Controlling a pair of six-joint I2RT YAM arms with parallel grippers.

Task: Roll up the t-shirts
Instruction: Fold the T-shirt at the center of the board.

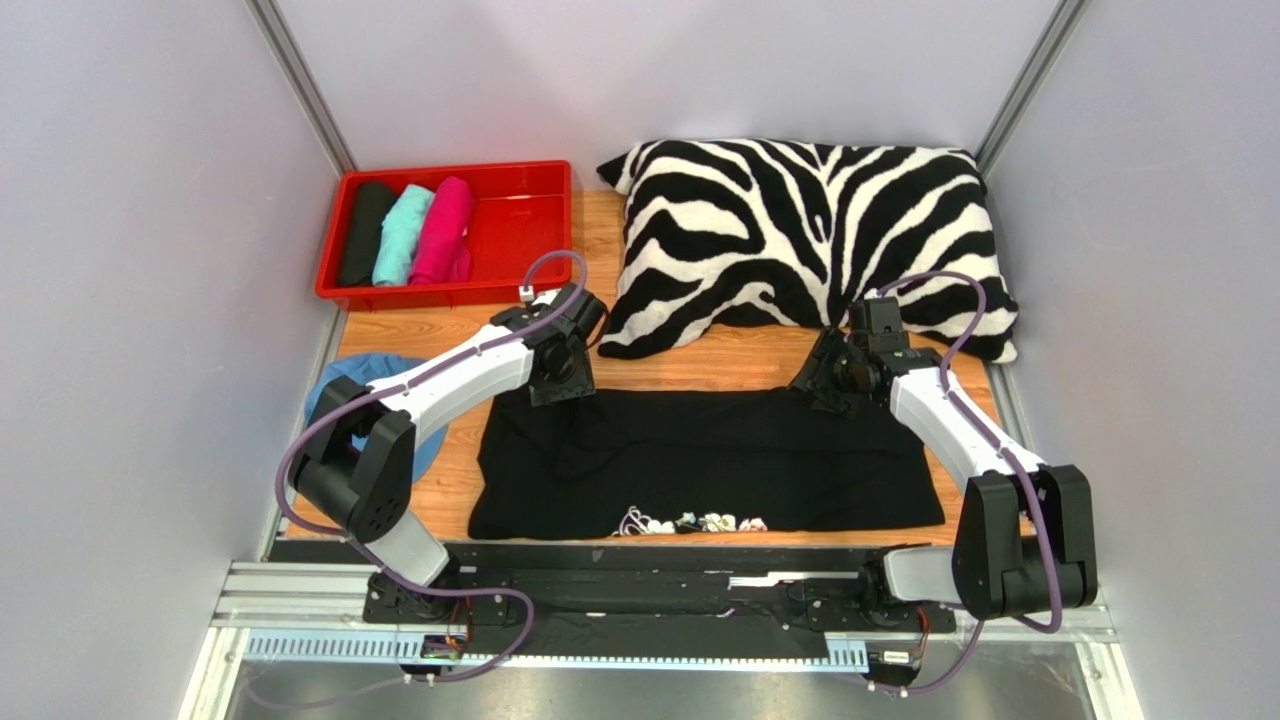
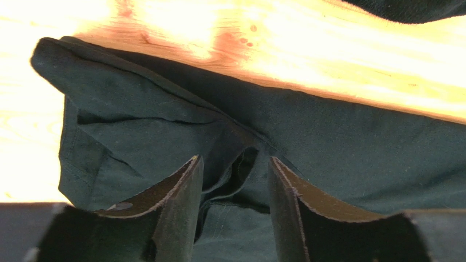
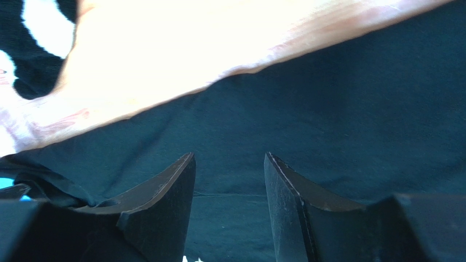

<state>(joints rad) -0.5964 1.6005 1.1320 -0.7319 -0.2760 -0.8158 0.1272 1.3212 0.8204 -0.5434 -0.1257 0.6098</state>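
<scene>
Fabric lies spread across the middle of the surface (image 1: 721, 365): your large black t-shirt (image 1: 706, 458), laid out wide, its small white print (image 1: 688, 522) at the near hem; the left jaws hang over its far left corner, standing apart, with a crumpled fold of the cloth below the gap and nothing pinched; the right jaws sit over the far edge toward its right end, also apart and holding nothing; three rolled tees, black (image 1: 362, 233), teal (image 1: 400, 236) and pink (image 1: 443, 230), lie side by side in the red tray (image 1: 526, 225) at the far left; the zebra pillow (image 1: 796, 225) rests beyond the shirt; a blue cloth (image 1: 338, 393) shows partly under your left arm (image 1: 451, 383).
</scene>
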